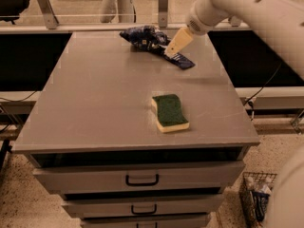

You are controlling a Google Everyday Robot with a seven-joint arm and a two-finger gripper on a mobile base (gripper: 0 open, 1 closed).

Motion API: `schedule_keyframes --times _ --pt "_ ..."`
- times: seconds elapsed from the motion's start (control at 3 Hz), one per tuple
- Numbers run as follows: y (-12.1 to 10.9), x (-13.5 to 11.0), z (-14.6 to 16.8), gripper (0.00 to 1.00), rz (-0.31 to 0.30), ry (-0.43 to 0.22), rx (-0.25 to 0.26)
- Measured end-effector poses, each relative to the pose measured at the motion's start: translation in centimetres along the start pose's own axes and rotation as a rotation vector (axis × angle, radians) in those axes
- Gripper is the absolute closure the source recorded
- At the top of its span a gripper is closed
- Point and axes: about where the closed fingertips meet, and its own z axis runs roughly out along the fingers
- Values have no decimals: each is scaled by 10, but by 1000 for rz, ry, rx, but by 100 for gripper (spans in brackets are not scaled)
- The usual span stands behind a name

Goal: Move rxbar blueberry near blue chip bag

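The rxbar blueberry (182, 61) is a flat dark navy wrapper lying on the grey table (104, 99) at the far right. The blue chip bag (144, 36) is a wrinkly glossy blue bag just to its left, at the table's back edge; the two look to be touching or nearly so. My gripper (174, 43) hangs from the white arm coming in from the upper right. Its cream tip is just above the bar's left end, between bar and bag. The bar rests on the table.
A green and yellow sponge (169, 112) lies on the table's right front part. Drawers with dark handles (141, 180) face me below the tabletop. A wire basket (256, 197) stands on the floor at the lower right. A rail with metal posts (163, 0) runs behind the table.
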Motion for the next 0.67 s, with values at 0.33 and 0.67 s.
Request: schedule_keyframes --times 0.33,0.67 --pt "-7 0 -67 0 -8 -104 4" --pt "-16 15 -140 0 6 -195 36"
